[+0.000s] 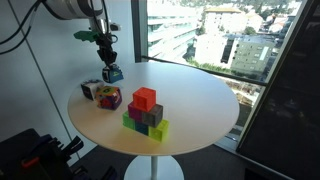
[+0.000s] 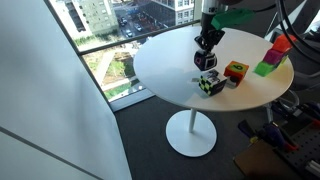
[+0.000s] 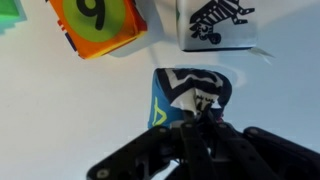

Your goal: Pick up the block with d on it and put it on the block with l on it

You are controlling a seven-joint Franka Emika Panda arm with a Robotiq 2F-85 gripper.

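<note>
Fingers (image 3: 208, 132) tight around d block (image 3: 172, 92)

The arm (image 1: 72, 8) has a rounded shell of pale grey-white colour, seen at the top edge in an exterior view. Thin black cables (image 1: 28, 28) make loops beside it. At the wrist there is a green part (image 1: 87, 36) with an angular shape, and both exterior views show it. Under it, the gripper (image 1: 109, 63) is black and quite bulky. In the wrist view its fingers (image 3: 165, 152) appear as dark, matt bars, blurred at the edges.
</note>
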